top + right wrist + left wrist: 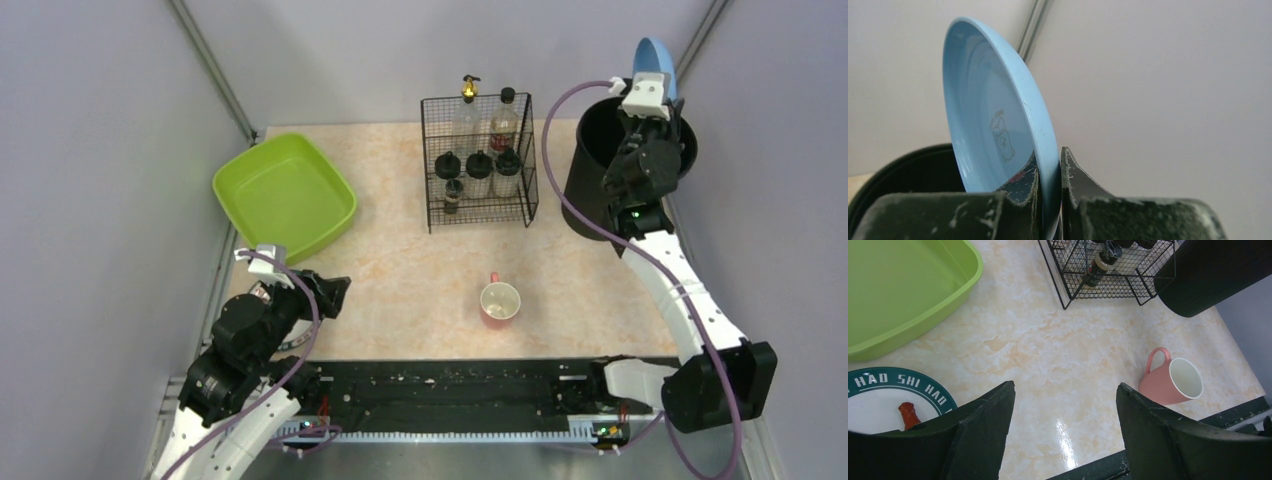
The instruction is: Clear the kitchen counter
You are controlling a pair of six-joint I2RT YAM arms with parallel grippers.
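The kitchen counter (400, 280) is a beige-pink stone-look top. A pink mug (500, 301) stands upright near its front edge, also visible in the left wrist view (1172, 382). My right gripper (648, 80) is shut on the rim of a light blue plate (655, 58), held on edge above a black bin (612, 165). In the right wrist view the plate (993, 115) sits pinched between the two pads, right gripper (1049, 157). My left gripper (335, 290) hovers open over the front left of the counter, nothing between its fingers (1065, 390).
A lime-green tub (285, 195) sits at the back left. A wire rack (480, 160) holding several bottles stands at the back middle. Under my left wrist lies a white plate with a lettered teal rim (893, 400) and a red scrap (908, 415). A black rail (450, 395) runs along the front.
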